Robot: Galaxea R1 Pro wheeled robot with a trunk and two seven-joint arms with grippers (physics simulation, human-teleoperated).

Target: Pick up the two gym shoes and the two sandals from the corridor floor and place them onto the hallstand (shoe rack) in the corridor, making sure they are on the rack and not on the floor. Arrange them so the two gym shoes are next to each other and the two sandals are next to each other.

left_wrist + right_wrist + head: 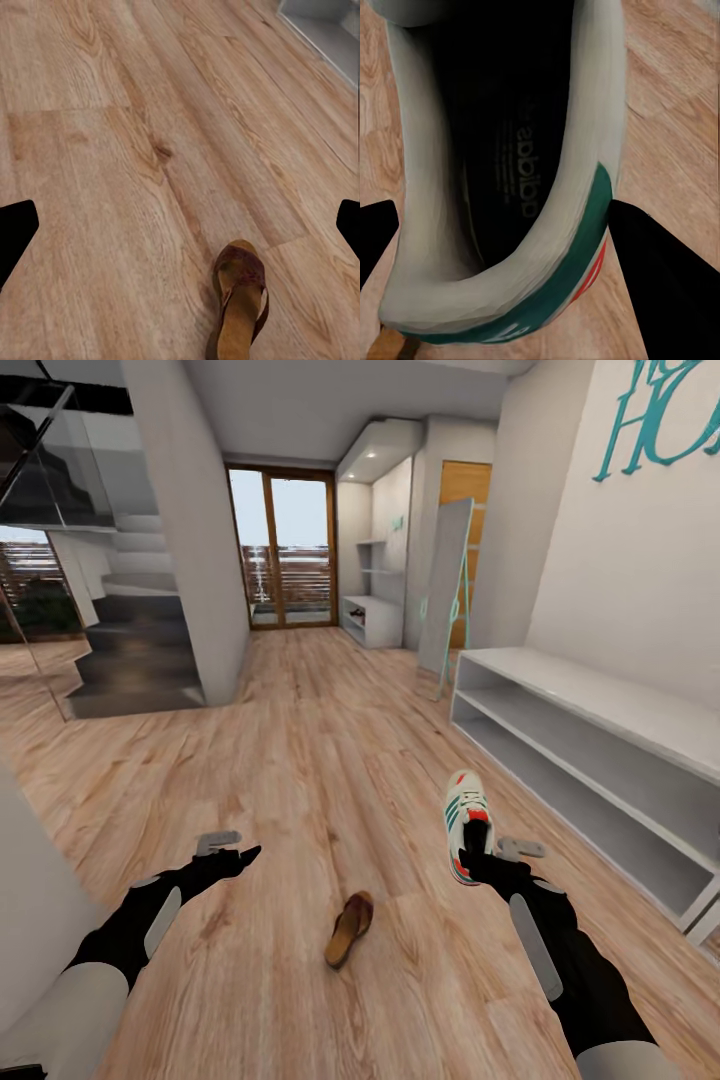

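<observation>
The right claw [478, 863] is at the heel end of a white gym shoe [468, 822] with green stripes; in the right wrist view the shoe's [502, 187] open top sits between two dark fingers [660, 277], one on each side, so the claw seems to be closed on the heel, maybe so the shoe can be carried toe-forward; I cannot tell if the shoe is off the wood floor [320, 760] or just resting on it. The left claw [235, 850] hangs over bare floor with nothing in it; in the left wrist view its dark tips sit far apart at the two edges, so it is wide. One brown sandal [349, 928] lies on the floor between the two arms, nearer the robot than the shoe; the left wrist view looks down on the sandal [240, 300] too. The shoe rack [385, 618] with wall shelves above it stands far down the hall, so the shoe has a long way to go; the plain white bench [600, 705] close on the right is not the one, I think.
</observation>
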